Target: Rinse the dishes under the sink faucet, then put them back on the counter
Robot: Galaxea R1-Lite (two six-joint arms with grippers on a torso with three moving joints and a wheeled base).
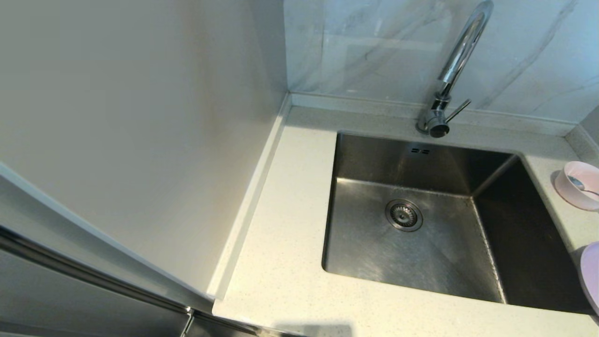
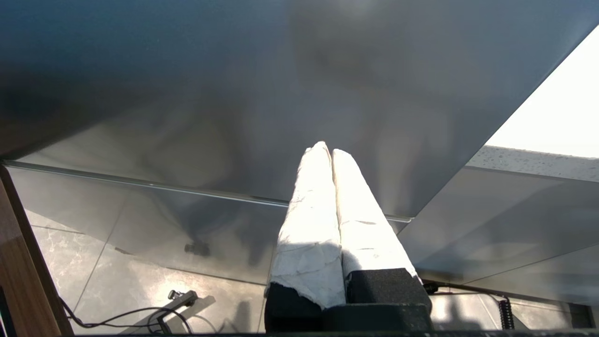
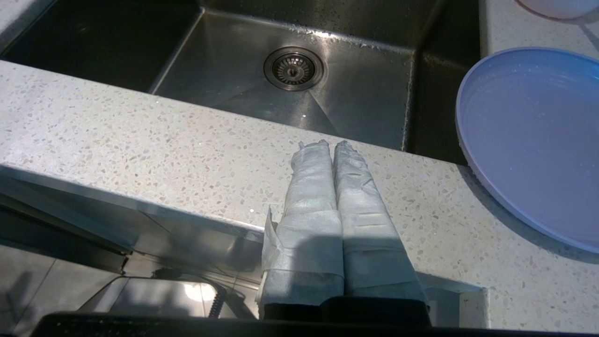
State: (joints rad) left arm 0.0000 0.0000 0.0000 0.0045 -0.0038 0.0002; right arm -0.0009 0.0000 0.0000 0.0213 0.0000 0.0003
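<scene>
The steel sink (image 1: 402,252) lies in the cream speckled counter (image 1: 281,224), with the chrome faucet (image 1: 456,65) behind it. A pale pink bowl (image 1: 578,183) sits on the counter at the far right, a metal spoon (image 1: 582,187) resting in it. The lavender plate (image 1: 590,276) lies nearer, cut by the frame edge. In the right wrist view my right gripper (image 3: 330,145) is shut and empty, over the counter's front strip (image 3: 187,140) before the sink (image 3: 299,93), the lavender plate (image 3: 533,140) beside it. My left gripper (image 2: 327,150) is shut and empty, low beside grey cabinet panels.
A tall white panel (image 1: 140,117) walls off the counter's left side. A veined marble wall (image 1: 374,47) rises behind the faucet. The round drain strainer (image 1: 404,215) sits in the basin floor. Below the counter, the left wrist view shows a tiled floor with cables (image 2: 140,318).
</scene>
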